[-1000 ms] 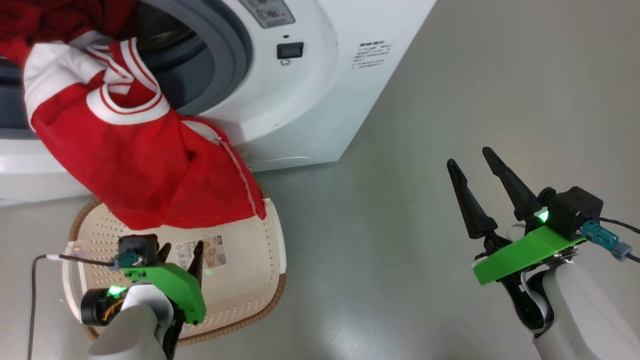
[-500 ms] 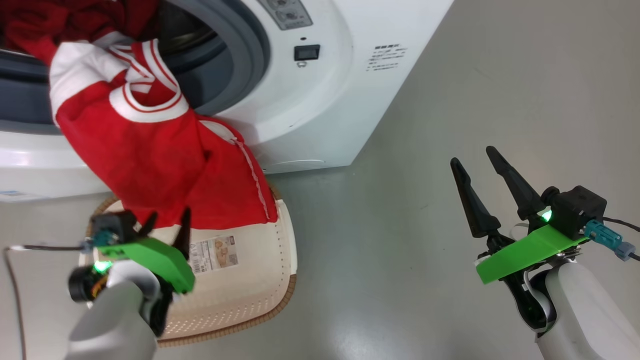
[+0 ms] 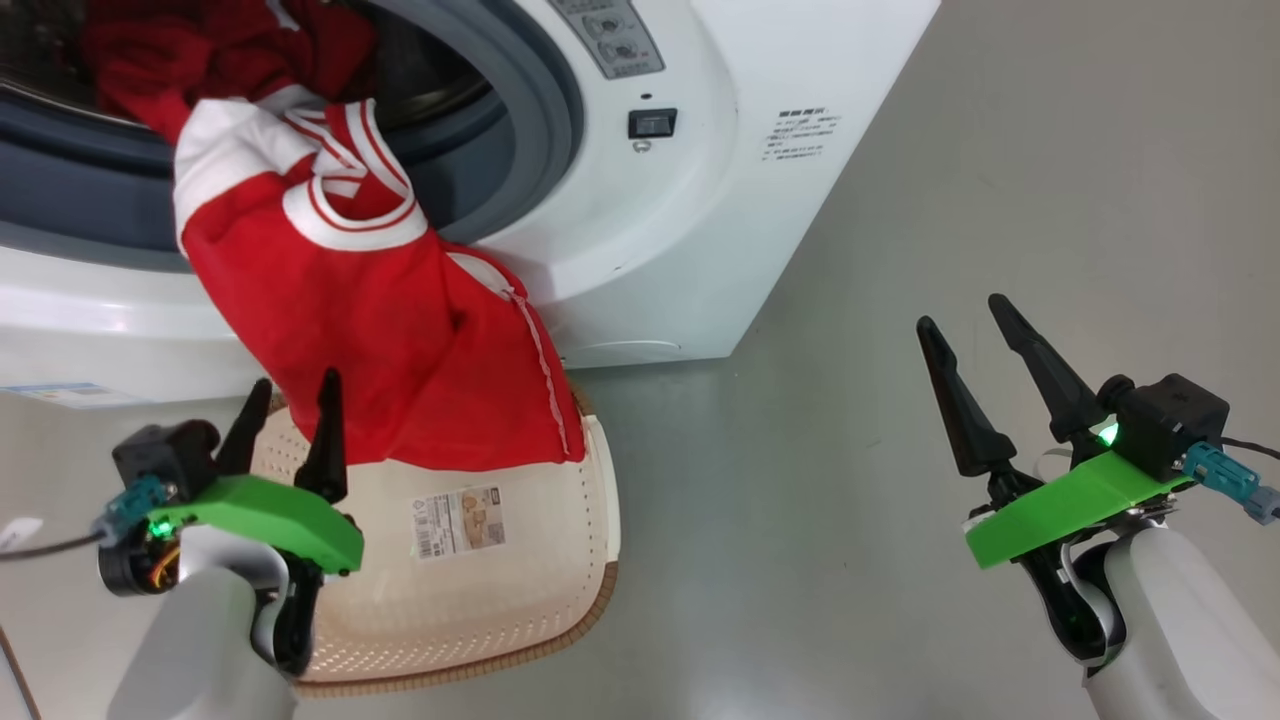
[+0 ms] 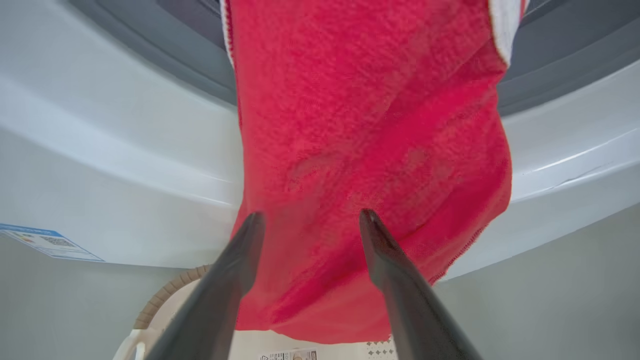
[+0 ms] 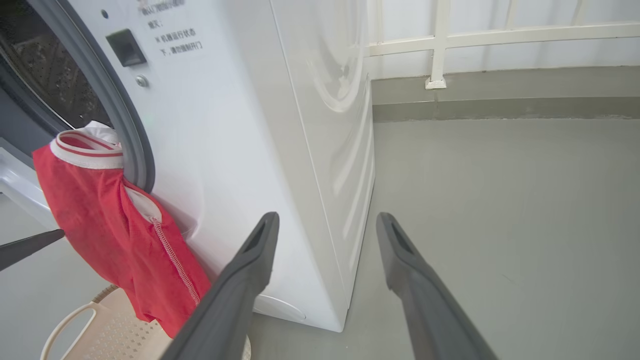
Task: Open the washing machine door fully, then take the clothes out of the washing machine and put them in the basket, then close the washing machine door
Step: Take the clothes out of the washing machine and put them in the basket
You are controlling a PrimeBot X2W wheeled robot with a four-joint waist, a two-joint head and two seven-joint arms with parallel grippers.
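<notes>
The red clothes (image 3: 380, 330) with white trim hang out of the washing machine (image 3: 700, 200), draped over its grey rubber ring, their hem over the far end of the cream basket (image 3: 500, 600). My left gripper (image 3: 297, 380) is open at the basket's far left corner, beside the hem. In the left wrist view this gripper (image 4: 312, 214) points at the lower part of the clothes (image 4: 370, 125), with nothing between its fingers. My right gripper (image 3: 962, 312) stands open over bare floor, right of the machine (image 5: 280, 125). The washing machine door is out of view.
Grey floor (image 3: 900, 180) stretches to the right of the machine. A white railing (image 5: 440, 45) runs along the back wall. A blue-bordered label (image 4: 50, 242) sits low on the machine's front. The basket floor bears a sticker (image 3: 460, 520).
The head camera has shifted, sliding the scene rightward. My left gripper has risen from over the basket's middle to the clothes' lower left edge. The right arm has kept its pose.
</notes>
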